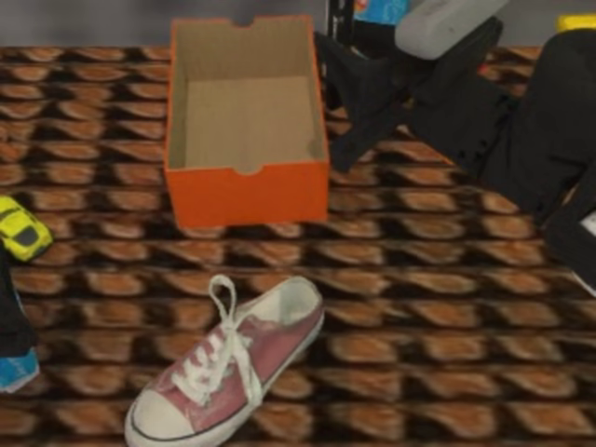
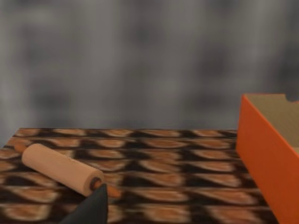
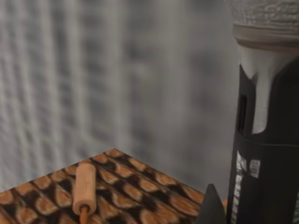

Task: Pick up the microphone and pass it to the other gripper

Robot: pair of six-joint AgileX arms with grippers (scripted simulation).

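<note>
The microphone [image 3: 266, 140] fills one side of the right wrist view, close to the camera and off the table. Its silver-grey mesh head is uppermost, above a black and white handle. My right gripper [image 1: 358, 121] is raised high over the table's far right, beside the box, and is shut on the microphone. One black fingertip [image 3: 212, 207] shows right against the handle; the other is hidden behind it. In the top view the microphone cannot be told apart from the black arm. My left arm [image 1: 9, 312] is parked at the left edge, gripper open, with one fingertip [image 2: 96, 207] showing.
An open orange shoe box [image 1: 247, 196] stands at the far middle, its wall [image 2: 268, 163] near the left gripper. A pink sneaker [image 1: 233, 368] lies at the front. A yellow toy car [image 1: 20, 231] sits at the left edge. A wooden rolling pin [image 2: 60, 169] [image 3: 85, 186] lies on the table.
</note>
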